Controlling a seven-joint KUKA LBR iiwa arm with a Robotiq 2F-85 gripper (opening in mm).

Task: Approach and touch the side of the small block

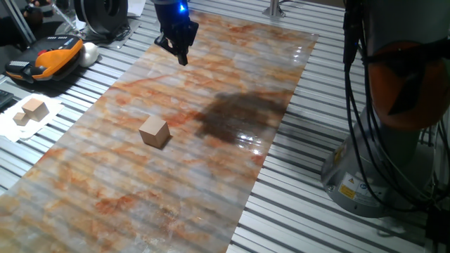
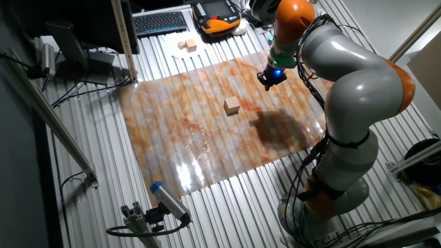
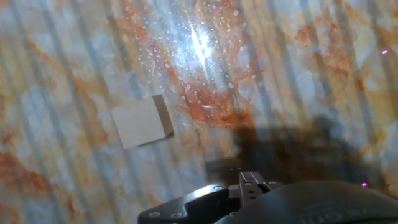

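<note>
The small block [image 1: 154, 131] is a plain light-tan wooden cube on the marbled orange-grey mat [image 1: 105, 204]. It also shows in the other fixed view [image 2: 232, 105] and in the hand view [image 3: 142, 121], left of centre. My gripper [image 1: 183, 59] hangs above the mat's far end, well beyond the block and apart from it. Its fingers look pressed together and hold nothing. It also shows in the other fixed view [image 2: 270, 82], to the right of the block. In the hand view only the dark hand body shows, at the bottom edge.
A pair of pale wooden blocks [image 1: 29, 111] lies on white paper left of the mat. An orange-and-black handheld device [image 1: 49, 60] sits behind them. A dark shadow [image 1: 242, 116] covers the mat's right part. The robot base and cables [image 1: 380, 140] stand at the right.
</note>
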